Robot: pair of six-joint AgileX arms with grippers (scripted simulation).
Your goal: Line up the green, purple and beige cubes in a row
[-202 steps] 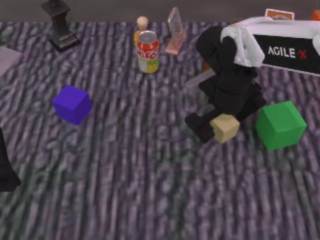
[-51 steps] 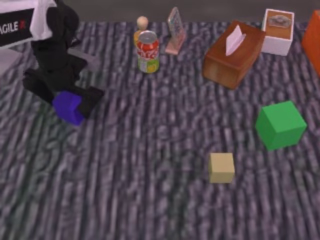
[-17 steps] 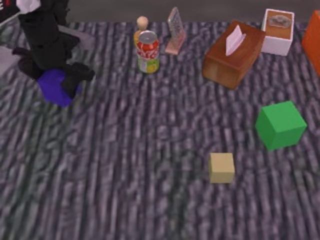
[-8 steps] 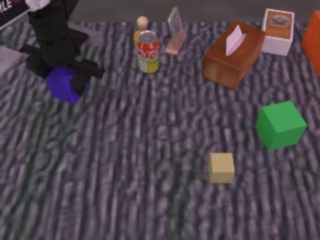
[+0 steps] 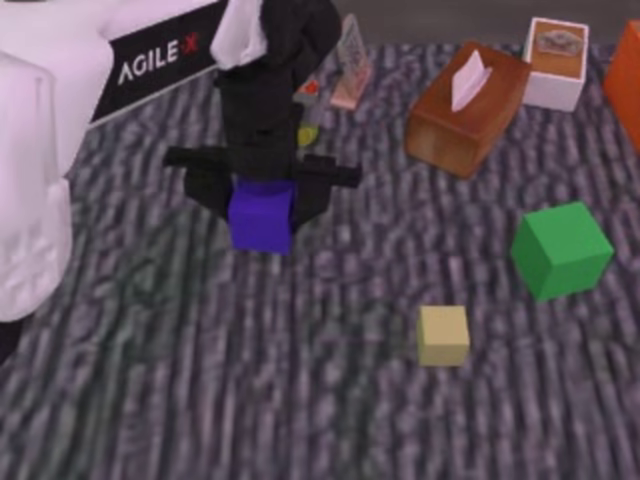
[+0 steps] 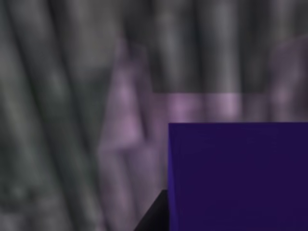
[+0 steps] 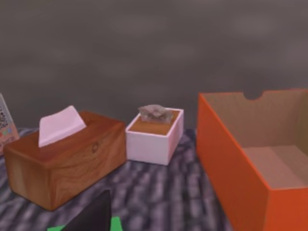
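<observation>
The purple cube hangs left of the table's centre with my left gripper shut on it, black fingers on either side. In the left wrist view the purple cube fills the near corner, with the blurred cloth below it. The beige cube rests on the cloth toward the front right. The green cube sits to its right and a little farther back; a sliver of green cube shows in the right wrist view. My right arm is out of the top view.
A brown tissue box, a white picture-top box and an orange open box stand at the back right. A card stand is at the back centre. My left arm's white body covers the back left.
My left arm has swung right from the far left, carrying the purple cube toward the table's centre. It now hides the soda can. The beige and green cubes have not moved.
</observation>
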